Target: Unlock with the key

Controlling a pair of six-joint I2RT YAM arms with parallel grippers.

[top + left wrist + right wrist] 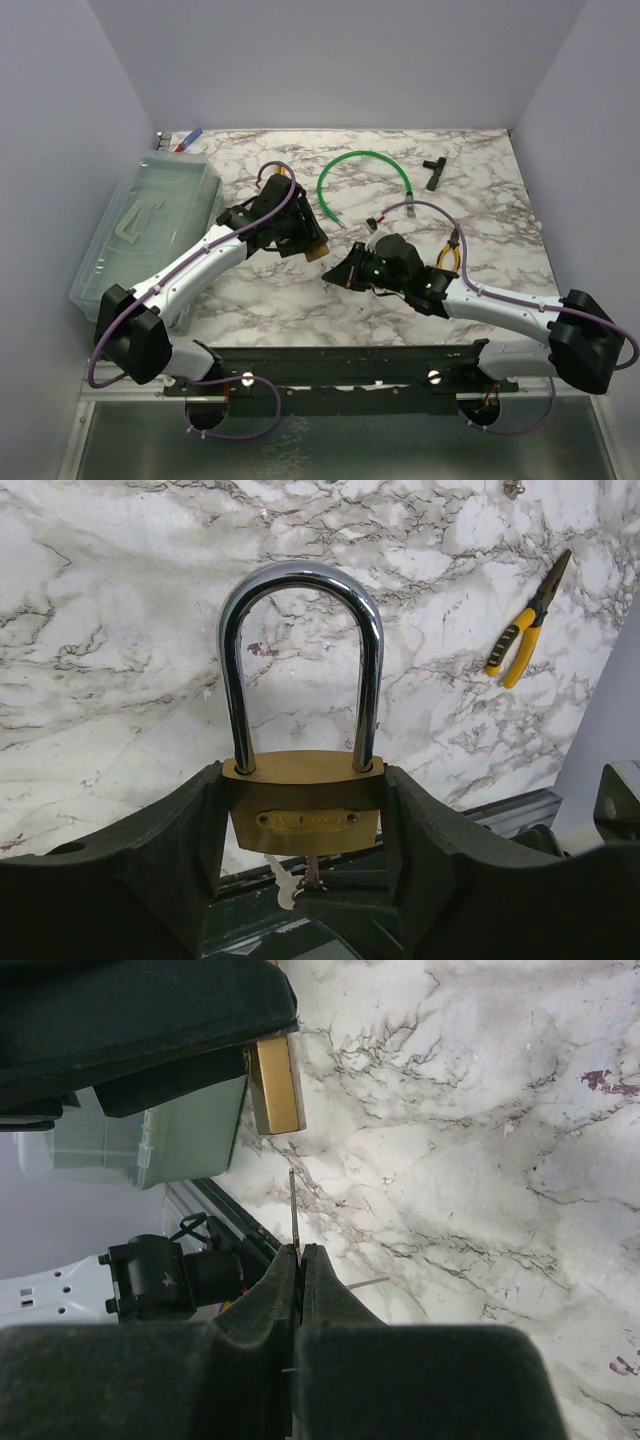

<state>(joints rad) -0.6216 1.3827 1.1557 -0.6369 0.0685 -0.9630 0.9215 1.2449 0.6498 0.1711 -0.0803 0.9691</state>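
Observation:
A small brass padlock [300,820] with a silvery shackle [300,580] stands upright between the fingers of my left gripper [303,780], which is shut on its body. From above, the padlock [315,252] shows at the left gripper's [310,248] tip. My right gripper [299,1252] is shut on the key [292,1210]. The thin blade points up at the padlock's [275,1085] underside, with a small gap showing. In the left wrist view the key [313,868] sits right under the keyhole, with a second small key [283,885] dangling beside it.
Yellow-handled pliers [452,255] lie behind the right arm. A green cable loop [350,170] and a black T-shaped tool [434,170] lie at the back. A clear plastic box [150,225] stands along the left side, with a pen [188,140] behind it.

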